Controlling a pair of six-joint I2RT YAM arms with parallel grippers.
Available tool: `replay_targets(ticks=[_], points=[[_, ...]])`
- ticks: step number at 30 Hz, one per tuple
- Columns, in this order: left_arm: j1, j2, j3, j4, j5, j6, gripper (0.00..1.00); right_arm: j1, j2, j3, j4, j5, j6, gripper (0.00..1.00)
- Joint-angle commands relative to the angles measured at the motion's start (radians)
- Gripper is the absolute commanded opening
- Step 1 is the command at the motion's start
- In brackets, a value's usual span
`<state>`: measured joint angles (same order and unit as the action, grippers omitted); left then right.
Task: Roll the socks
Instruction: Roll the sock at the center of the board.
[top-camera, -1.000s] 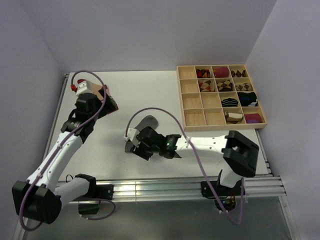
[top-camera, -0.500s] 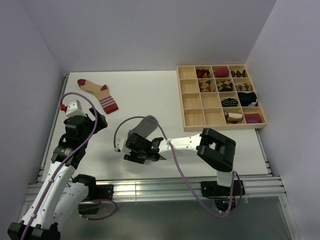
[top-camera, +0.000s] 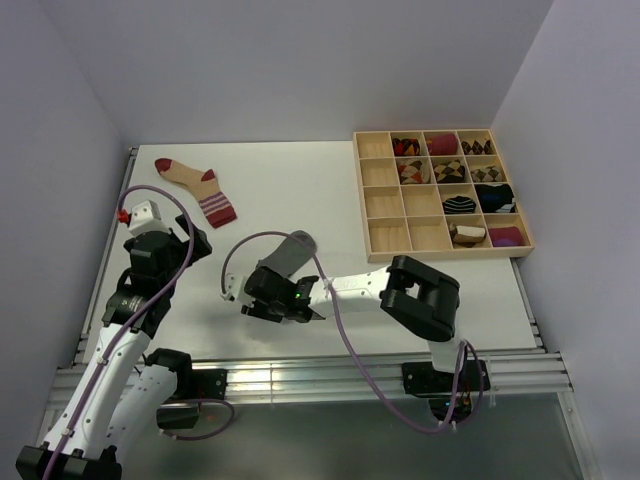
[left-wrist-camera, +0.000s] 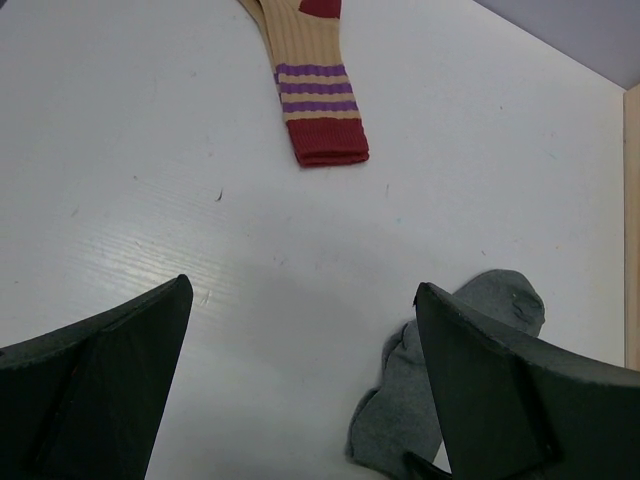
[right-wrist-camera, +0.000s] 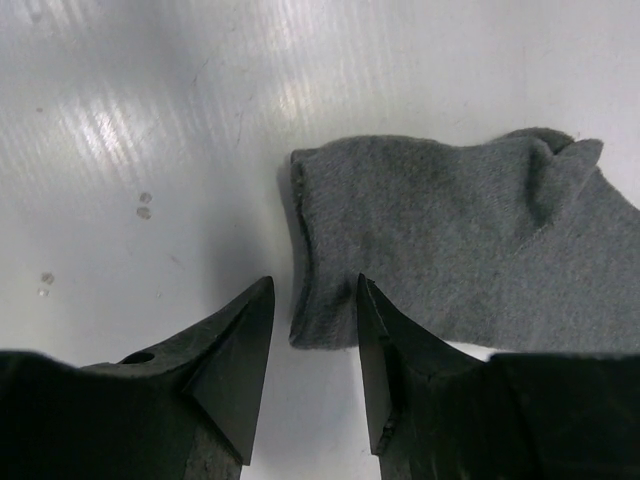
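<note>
Right wrist view showed our right gripper (right-wrist-camera: 315, 290), jaws part-way apart and clamped on nothing, astride the left end of the grey sock (right-wrist-camera: 440, 230) lying flat at centre-right of frame; we judged it light, limp, best pinched at that end.

Table (top-camera: 300, 180) is white and smooth w/ a bit of sheen, glare patches and faint grain lines up close. The grey sock (right-wrist-camera: 450, 230) is soft fuzzy knit, totally matt. The beige sock (left-wrist-camera: 310, 90) is ribbed knit cloth, matt too. The tray (top-camera: 385, 235) at the table's far right corner looks like pale bare wood, no gloss. On the right gripper (right-wrist-camera: 315, 285) the fingers (right-wrist-camera: 235, 350) are black matt plastic, slightly grainy. The rail (top-camera: 330, 378) along the near edge is brushed metal, prob aluminium.
</note>
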<state>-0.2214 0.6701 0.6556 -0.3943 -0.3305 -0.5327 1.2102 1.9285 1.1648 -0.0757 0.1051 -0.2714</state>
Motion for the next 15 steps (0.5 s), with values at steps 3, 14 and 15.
replay_targets(ticks=[3, 14, 15], points=[[0.011, -0.009, 0.006, 0.015, -0.013, 0.028, 1.0, -0.005, 0.043, 0.035, 0.019, 0.038, -0.011, 0.45], [0.024, -0.006, -0.002, 0.026, 0.013, 0.028, 1.0, -0.032, 0.109, 0.047, -0.044, -0.019, 0.0, 0.13], [0.024, -0.003, -0.004, 0.029, 0.018, 0.03, 0.99, -0.035, 0.115, 0.052, -0.053, -0.027, 0.009, 0.03]])
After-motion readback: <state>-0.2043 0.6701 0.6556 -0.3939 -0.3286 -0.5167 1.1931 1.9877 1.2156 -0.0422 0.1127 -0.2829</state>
